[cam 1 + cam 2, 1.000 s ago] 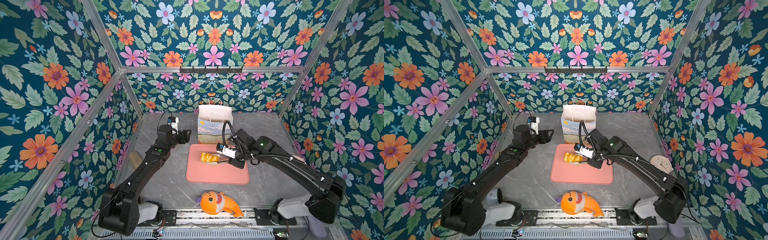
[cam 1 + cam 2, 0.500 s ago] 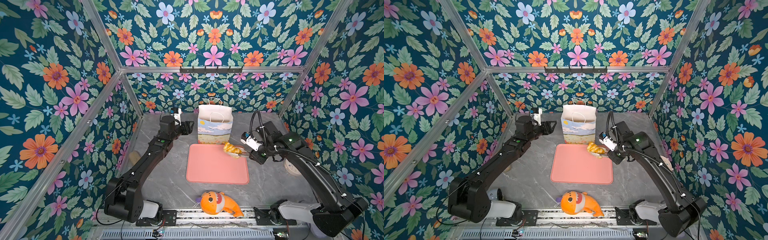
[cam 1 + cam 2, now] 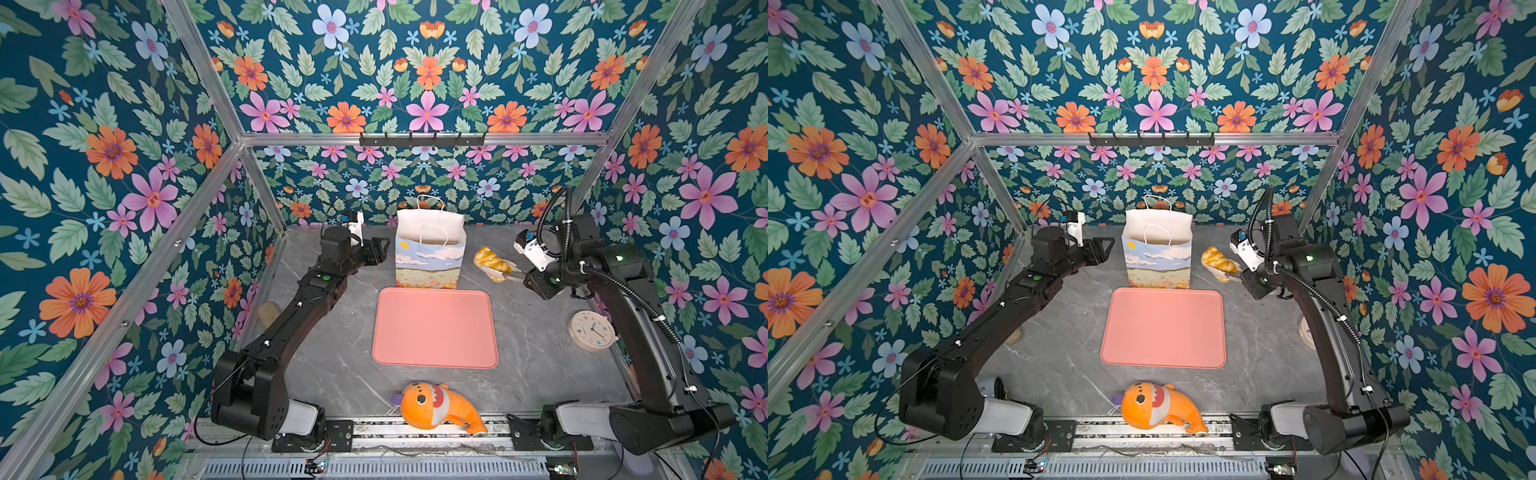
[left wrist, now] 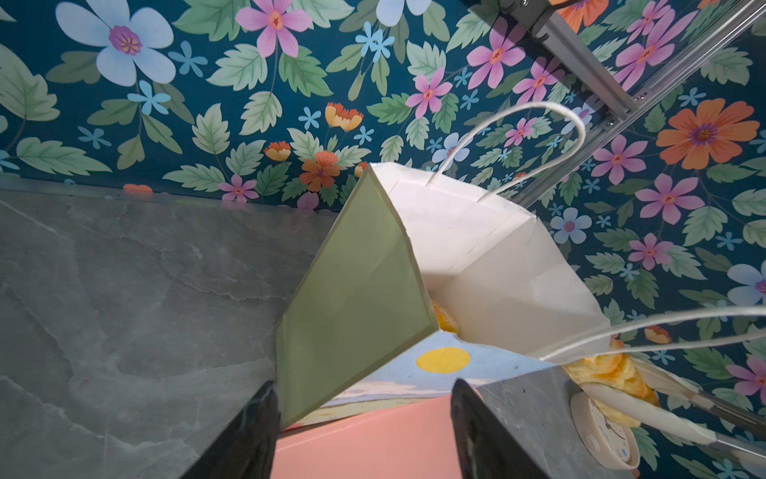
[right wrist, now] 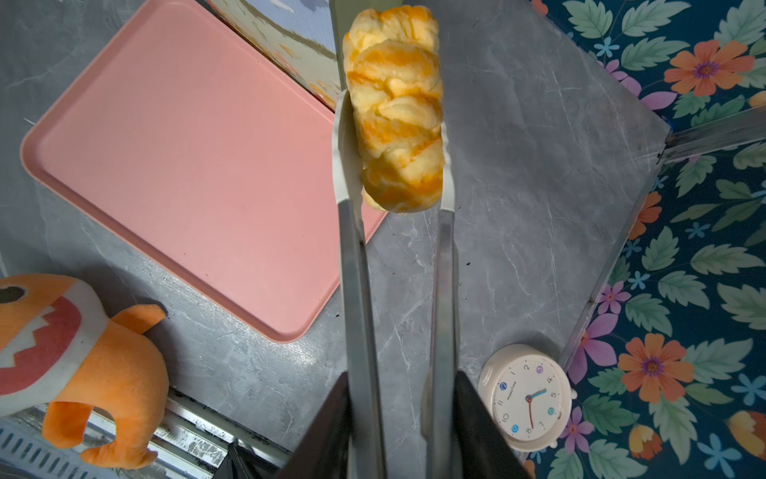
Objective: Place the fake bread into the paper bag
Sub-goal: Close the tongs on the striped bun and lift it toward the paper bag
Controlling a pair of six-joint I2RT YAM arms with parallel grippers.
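The paper bag [image 3: 430, 257] [image 3: 1158, 257] stands open-topped at the back middle of the table. My right gripper [image 3: 528, 277] [image 3: 1250, 277] [image 5: 400, 394] is shut on a pair of metal tongs [image 5: 356, 269]. The tongs pinch a golden braided bun, the fake bread [image 3: 490, 262] [image 3: 1217, 262] [image 5: 393, 108], in the air just right of the bag, below its rim. My left gripper [image 3: 380, 253] [image 3: 1104, 248] [image 4: 360, 398] is open beside the bag's green left side [image 4: 356, 290]. In the left wrist view something golden [image 4: 445, 319] shows inside the bag.
A bare pink tray [image 3: 434, 328] lies in front of the bag. An orange plush fish [image 3: 436, 405] lies at the front edge, a cream clock [image 3: 592, 330] by the right wall, and a tan block [image 3: 268, 313] by the left wall. Flowered walls close in three sides.
The right arm lifted the bun off the tray with the tongs and carried it back and right, beside the bag. The left gripper moved back to the bag's left side.
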